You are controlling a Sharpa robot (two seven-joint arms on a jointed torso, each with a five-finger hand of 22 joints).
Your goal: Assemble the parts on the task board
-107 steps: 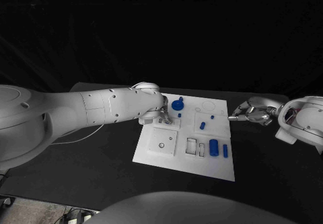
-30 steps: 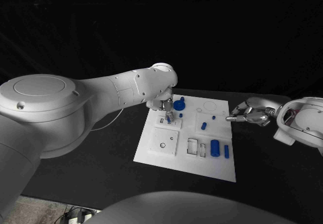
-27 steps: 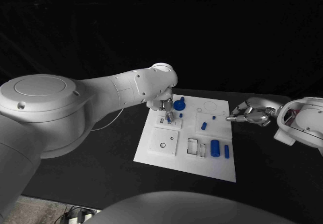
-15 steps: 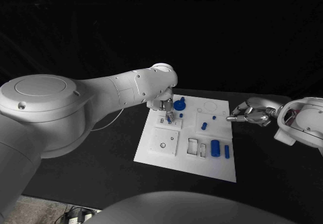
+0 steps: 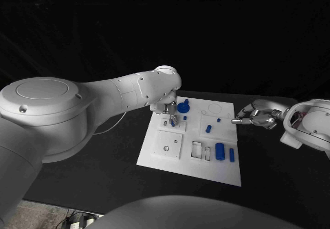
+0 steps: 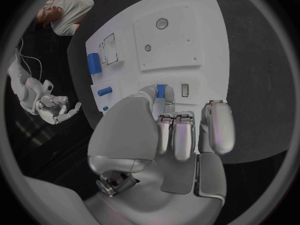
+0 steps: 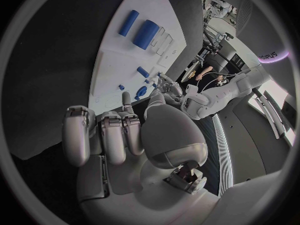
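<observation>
The left robot hand (image 5: 169, 112) is held over the far left part of the board (image 5: 179, 160), which lies on the black bench (image 5: 103, 157). Its fingers (image 6: 176, 135) are curled down together, and a small blue peg (image 6: 161, 91) is seen pinched between the thumb and a fingertip, just beside a small slot (image 6: 184, 90) in the board. A round blue knob (image 5: 182, 107) stands just beyond this robot hand, and a short blue pin (image 5: 208, 128) lies a little to its right. Nearer the robot, a thick blue cylinder (image 5: 219, 150) and a thinner blue bar (image 5: 231, 154) lie side by side by the board's right edge. The right robot hand (image 5: 253, 117) is held off the board, just past its right edge, with its fingers (image 7: 112, 135) curled in on nothing and touching no part.
</observation>
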